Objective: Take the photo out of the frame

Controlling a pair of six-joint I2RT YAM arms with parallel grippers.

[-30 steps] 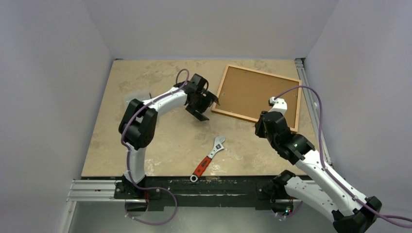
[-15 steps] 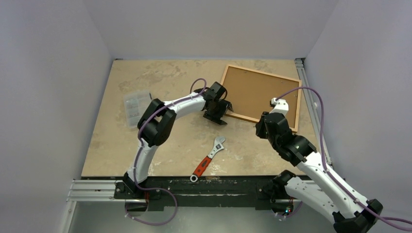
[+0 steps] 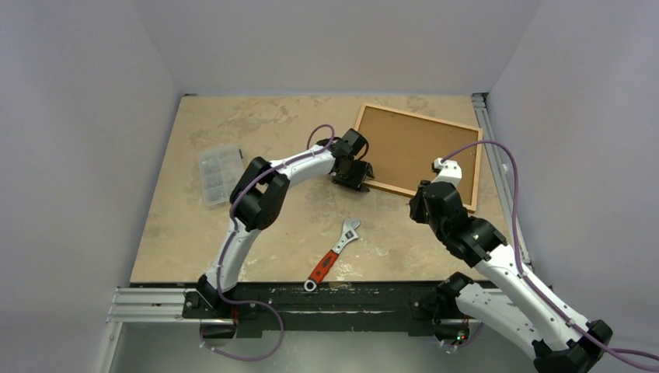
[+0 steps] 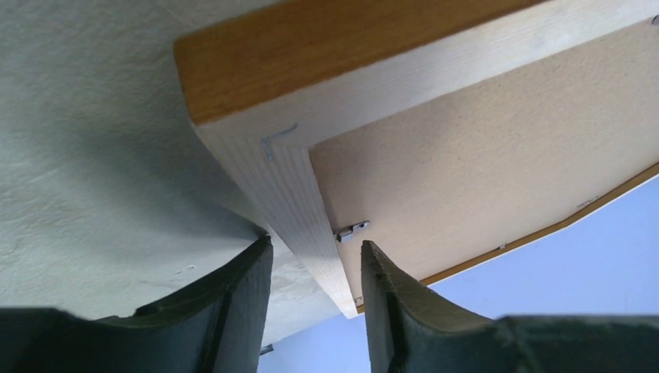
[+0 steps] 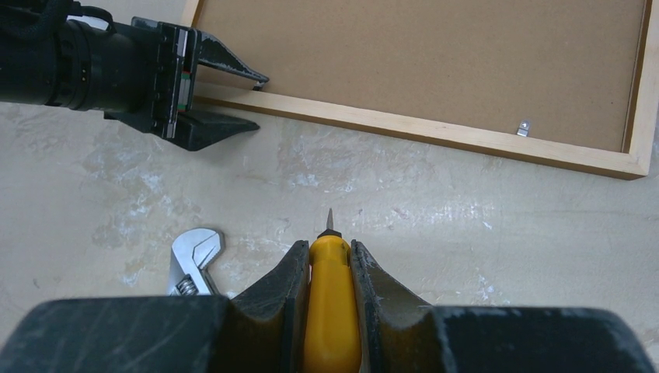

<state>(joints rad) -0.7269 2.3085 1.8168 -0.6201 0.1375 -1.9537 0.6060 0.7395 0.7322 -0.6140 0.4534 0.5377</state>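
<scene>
Looks barely started — sees the frame (image 5: 404, 128) face down at the far right of the counter (image 3: 256, 124), with the backing board (image 3: 412, 148) seated in it, a metal tab (image 5: 526, 127) at its edge, and no photo showing, presumably underneath. Has the left claw (image 4: 315, 249) part open astride the near-left corner rail, one finger outside and one over the board, not visibly clamped; has the right claw (image 5: 326, 249) closed on a yellow-handled screwdriver (image 5: 330, 311), tip aimed at the near rail but apart from it. Leaves everything to do — freeing the tabs, lifting the board, drawing the photo out
</scene>
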